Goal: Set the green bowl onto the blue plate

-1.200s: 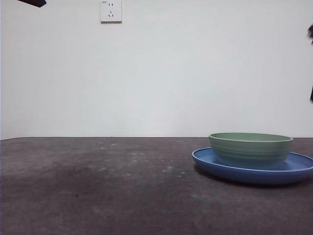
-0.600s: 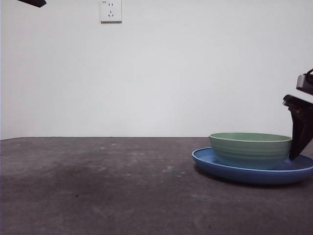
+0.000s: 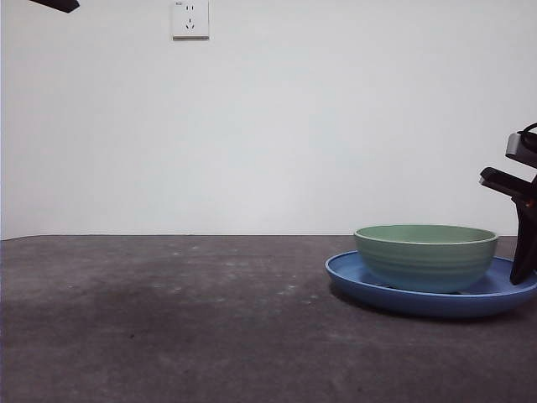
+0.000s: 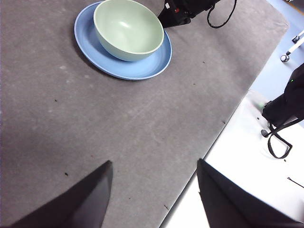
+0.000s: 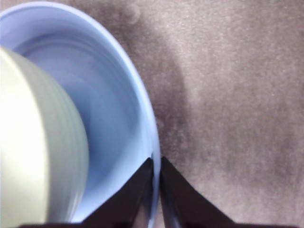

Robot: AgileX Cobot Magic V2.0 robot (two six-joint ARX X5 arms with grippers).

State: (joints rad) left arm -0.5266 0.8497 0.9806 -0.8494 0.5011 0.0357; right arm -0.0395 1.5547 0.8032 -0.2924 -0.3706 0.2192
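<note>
The green bowl (image 3: 426, 256) sits upright inside the blue plate (image 3: 361, 281) at the right of the table. My right gripper (image 3: 524, 277) stands at the plate's right edge. In the right wrist view its jaws are pinched together (image 5: 156, 164) on the rim of the plate (image 5: 118, 109), beside the bowl (image 5: 33, 142). My left gripper (image 4: 154, 164) is open and empty, high above the table, far from the bowl (image 4: 128, 28) and the plate (image 4: 142, 69). The left arm shows only as a black tip (image 3: 54, 4).
A white wall socket (image 3: 190, 18) is on the back wall. The left wrist view shows the table's edge (image 4: 223, 123) running diagonally, with pale floor and black gear (image 4: 282, 107) beyond it.
My right gripper came in from the right edge, lowered to the plate's rim and closed there. The plate and the bowl shifted slightly to the left.
</note>
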